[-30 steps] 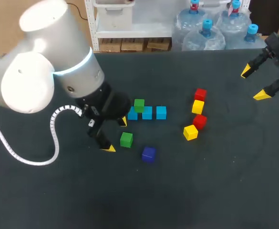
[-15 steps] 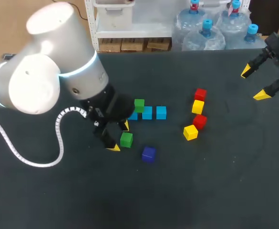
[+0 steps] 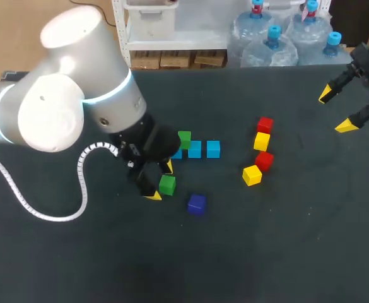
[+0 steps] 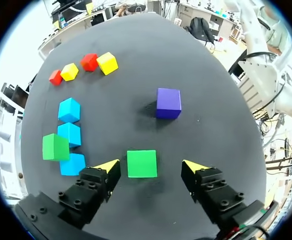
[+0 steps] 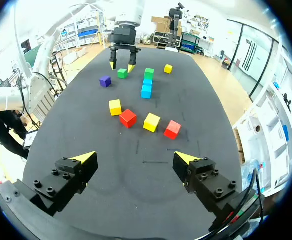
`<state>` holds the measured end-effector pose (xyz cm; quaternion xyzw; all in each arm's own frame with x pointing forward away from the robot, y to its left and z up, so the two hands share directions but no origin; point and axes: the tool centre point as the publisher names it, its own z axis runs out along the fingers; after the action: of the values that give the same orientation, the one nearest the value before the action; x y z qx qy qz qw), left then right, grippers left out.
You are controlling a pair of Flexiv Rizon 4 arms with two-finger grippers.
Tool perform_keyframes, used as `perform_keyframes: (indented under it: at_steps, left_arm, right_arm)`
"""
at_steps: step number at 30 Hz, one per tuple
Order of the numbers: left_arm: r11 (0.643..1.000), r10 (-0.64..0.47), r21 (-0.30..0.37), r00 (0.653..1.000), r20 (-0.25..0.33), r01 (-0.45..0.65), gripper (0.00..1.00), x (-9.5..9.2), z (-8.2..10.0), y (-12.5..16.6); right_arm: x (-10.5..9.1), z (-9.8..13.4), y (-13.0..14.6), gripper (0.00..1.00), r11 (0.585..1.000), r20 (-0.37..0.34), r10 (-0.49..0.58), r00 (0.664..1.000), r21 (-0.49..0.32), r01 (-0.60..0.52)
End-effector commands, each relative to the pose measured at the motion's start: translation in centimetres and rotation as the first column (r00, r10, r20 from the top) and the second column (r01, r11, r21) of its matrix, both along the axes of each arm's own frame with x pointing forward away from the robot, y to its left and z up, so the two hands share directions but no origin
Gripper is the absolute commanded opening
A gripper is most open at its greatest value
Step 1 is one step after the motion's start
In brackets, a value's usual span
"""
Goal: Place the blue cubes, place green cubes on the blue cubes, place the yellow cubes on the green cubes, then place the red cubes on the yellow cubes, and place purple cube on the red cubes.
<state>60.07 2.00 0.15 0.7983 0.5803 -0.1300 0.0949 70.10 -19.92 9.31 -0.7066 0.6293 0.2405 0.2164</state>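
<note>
Straddling the loose green cube [image 4: 141, 163] near the table's middle, the left claw [image 4: 150, 166] stands wide open, gripping nothing, seemingly poised to lift it onto the nearby blue cubes [image 3: 195, 150]; the right claw [image 3: 335, 111] hangs open, empty.

Nothing can be read on the table, the cubes or the arms in any of the views — no text, label, number or sign.
</note>
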Motion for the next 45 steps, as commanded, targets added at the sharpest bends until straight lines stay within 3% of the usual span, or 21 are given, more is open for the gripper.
perform_keyframes:
  at_steps: [1, 5, 7, 10, 14, 19, 29, 45]
  left_arm:
    - [1.000, -0.002, 0.008, 1.000, -0.003, 0.002, 0.73, 0.7, -0.3, -0.2]
    - [1.000, 0.000, 0.013, 1.000, 0.000, 0.000, 0.61, 0.9, -0.3, -0.2]
    - [1.000, 0.001, 0.014, 1.000, -0.001, -0.001, 0.62, 1.0, -0.3, -0.2]
    - [1.000, 0.001, 0.014, 1.000, -0.003, -0.001, 0.56, 1.0, -0.4, -0.3]
    - [1.000, 0.007, 0.011, 1.000, -0.004, -0.007, 0.35, 1.0, -0.4, -0.6]
    - [1.000, 0.018, 0.014, 1.000, 0.000, -0.018, 0.00, 1.2, -0.2, -0.8]
    - [0.999, 0.028, 0.022, 1.000, 0.010, -0.029, 0.00, 1.5, 0.6, -1.2]
    - [1.000, -0.014, 0.005, 0.999, 0.043, 0.014, 0.00, 1.8, 2.4, -4.3]
  right_arm:
    - [0.0, 0.0, 0.0, 1.00, 1.000, 0.000, 0.000, 1.000, 0.001, 0.000]
    - [0.0, 0.0, 0.0, 1.00, 1.000, 0.000, 0.000, 1.000, 0.001, 0.000]
    - [0.0, 0.0, 0.0, 1.00, 1.000, 0.000, 0.000, 1.000, 0.001, 0.000]
    - [0.0, 0.0, 0.0, 1.00, 1.000, 0.000, 0.000, 1.000, 0.001, 0.000]
    - [0.0, 0.0, 0.0, 1.00, 1.000, 0.000, 0.000, 1.000, 0.001, 0.000]
    - [0.0, 0.0, 0.0, 1.00, 1.000, 0.000, 0.000, 1.000, 0.001, 0.000]
    - [0.0, 0.0, 0.0, 1.00, 1.000, 0.000, 0.000, 1.000, 0.001, 0.000]
    - [0.0, 0.0, 0.0, 1.00, 1.000, 0.000, 0.000, 1.000, 0.001, 0.000]
